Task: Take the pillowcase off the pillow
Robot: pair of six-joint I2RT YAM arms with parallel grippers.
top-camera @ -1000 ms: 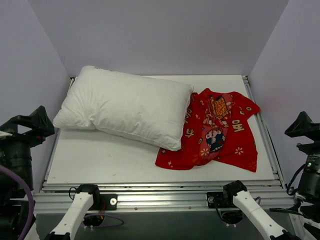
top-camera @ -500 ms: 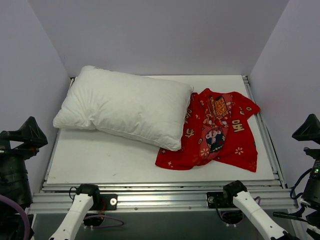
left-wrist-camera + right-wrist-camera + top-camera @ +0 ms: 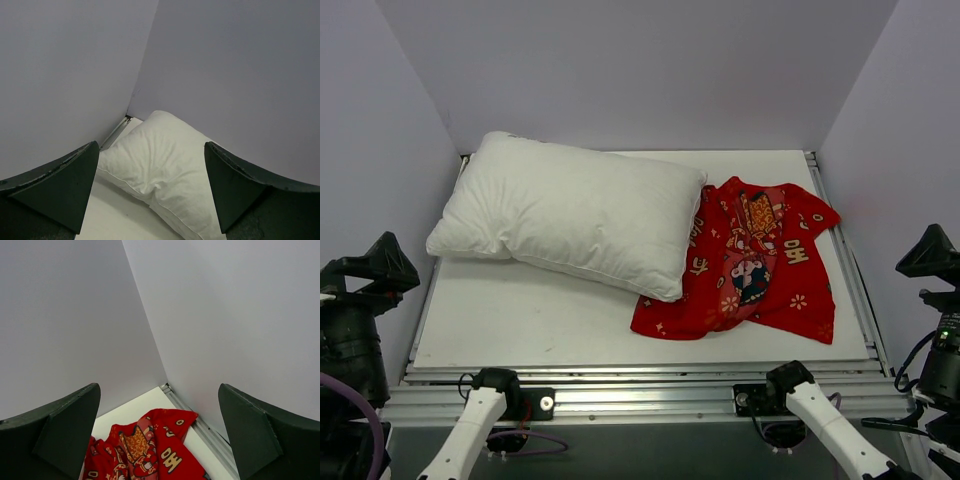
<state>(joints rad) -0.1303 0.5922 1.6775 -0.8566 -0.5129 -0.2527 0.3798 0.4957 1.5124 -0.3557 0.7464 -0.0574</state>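
From the overhead camera I get the whole layout. The pillow (image 3: 565, 215) lies bare and slanted across the left and back of the table (image 3: 520, 320). The pillowcase (image 3: 750, 265) lies off it, crumpled on the right side, with the pillow's near right corner resting over the edge of the red cloth. That overlap shows only from above, since each wrist camera catches just one of the two. Through the left gripper (image 3: 151, 150) I see the pillow's far left end, puffy and plain, close to the corner where two walls (image 3: 225, 75) meet. Its dark fingers (image 3: 55, 190) stand far apart with nothing between them. Through the right gripper (image 3: 159, 390) I see only the far part of the pillowcase, its gold characters readable as shapes, beside the metal rail (image 3: 200, 426) along the table's right edge. Those fingers are spread wide too, and empty. From above, both grippers sit out beyond the table's side edges, well apart from the pillow and the cloth.
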